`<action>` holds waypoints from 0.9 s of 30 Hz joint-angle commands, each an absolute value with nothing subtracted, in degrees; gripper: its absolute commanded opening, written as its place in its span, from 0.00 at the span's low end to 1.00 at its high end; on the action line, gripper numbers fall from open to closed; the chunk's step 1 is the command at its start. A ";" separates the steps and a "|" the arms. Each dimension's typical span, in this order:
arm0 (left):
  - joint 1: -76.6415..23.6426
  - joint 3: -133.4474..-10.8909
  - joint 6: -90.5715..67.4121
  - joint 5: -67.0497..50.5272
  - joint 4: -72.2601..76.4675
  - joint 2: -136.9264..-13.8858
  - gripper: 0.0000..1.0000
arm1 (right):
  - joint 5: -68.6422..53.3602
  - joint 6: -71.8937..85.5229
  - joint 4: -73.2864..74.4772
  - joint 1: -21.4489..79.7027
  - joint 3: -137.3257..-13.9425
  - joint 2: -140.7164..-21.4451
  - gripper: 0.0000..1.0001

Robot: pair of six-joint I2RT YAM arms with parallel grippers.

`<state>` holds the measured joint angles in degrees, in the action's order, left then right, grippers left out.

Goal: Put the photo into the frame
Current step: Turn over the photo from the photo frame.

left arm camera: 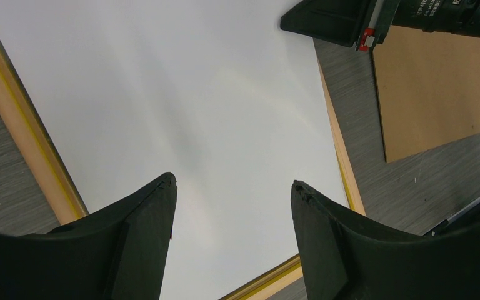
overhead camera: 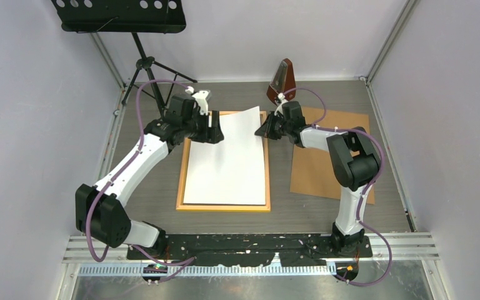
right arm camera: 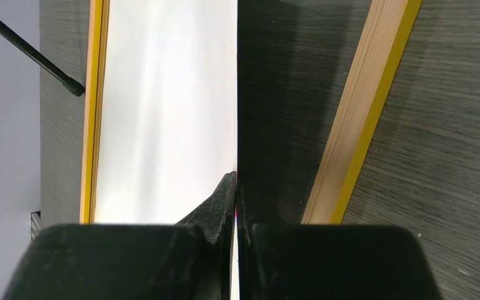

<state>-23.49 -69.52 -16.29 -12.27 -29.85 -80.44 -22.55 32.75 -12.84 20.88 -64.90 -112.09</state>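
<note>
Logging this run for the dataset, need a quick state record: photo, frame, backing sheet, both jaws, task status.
photo: white side up, lying over the frame, far right corner lifted
frame: flat on the table, mostly covered by the photo
backing sheet: brown, flat on the table, right of the frame, apart from it
left jaws: open, over the photo's far left corner, gripping nothing
right jaws: shut on the photo's far right corner
status: photo not yet seated flat in the frame
</note>
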 commanded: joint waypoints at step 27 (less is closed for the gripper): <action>-23.12 -69.45 -16.96 -13.64 -27.97 -79.26 0.67 | -21.45 33.73 -14.59 21.77 -67.62 -111.79 0.06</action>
